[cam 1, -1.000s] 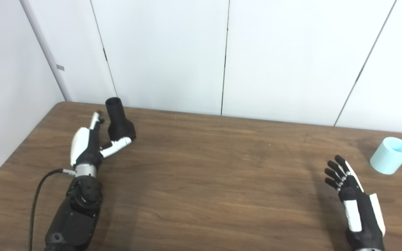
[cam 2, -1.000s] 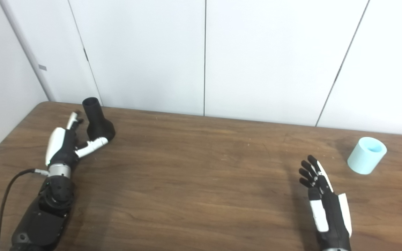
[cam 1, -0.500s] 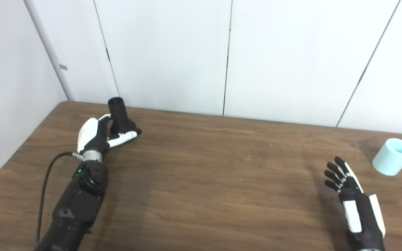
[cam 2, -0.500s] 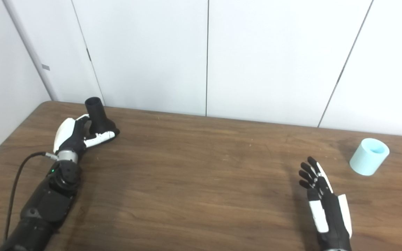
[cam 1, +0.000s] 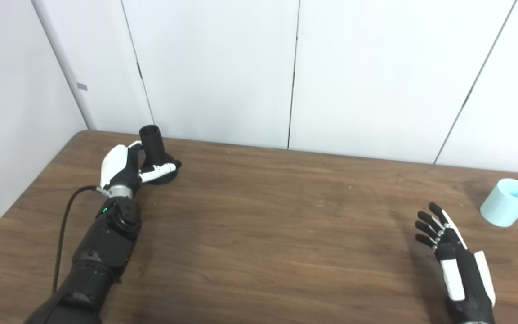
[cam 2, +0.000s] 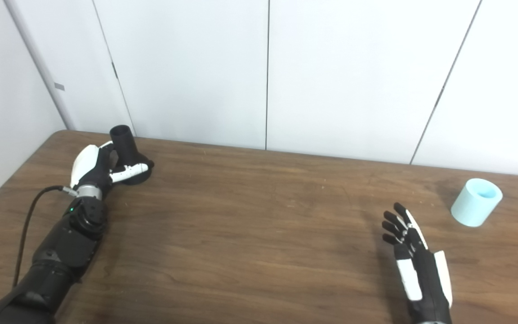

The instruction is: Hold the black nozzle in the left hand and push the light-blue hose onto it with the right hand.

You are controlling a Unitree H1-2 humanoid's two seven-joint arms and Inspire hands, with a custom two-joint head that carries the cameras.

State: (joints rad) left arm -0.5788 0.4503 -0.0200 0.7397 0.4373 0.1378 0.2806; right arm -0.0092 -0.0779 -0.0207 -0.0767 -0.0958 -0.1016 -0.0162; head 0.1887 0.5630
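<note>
**Technician A:** Where did the black nozzle (cam 1: pixel 154 153) stand relative to the left robot hand (cam 1: pixel 122 165)?

**Technician B:** In the upper left of the frame, upright on the bench (cam 1: pixel 259 234), with its long axis vertical, narrow tube uppermost and flared base down. The left robot hand lay against its left side. The thumb crossed in front of the base and the fingers appeared to curl behind the neck. Whether the grip had fully closed could not be told from either view.

**Technician A:** And the light-blue hose (cam 1: pixel 507 202)?

**Technician B:** At the right edge of the frame, a short cylinder tilted with its open end up and away. It lay up and to the right of the right robot hand (cam 1: pixel 454 261), near but apart. The right robot hand was open, fingers spread, holding nothing.

**Technician A:** Judgement on the coming move?

**Technician B:** The nozzle would probably need to be secured first. The right robot hand, being the nearer, would then reach up-right for the hose.
</note>
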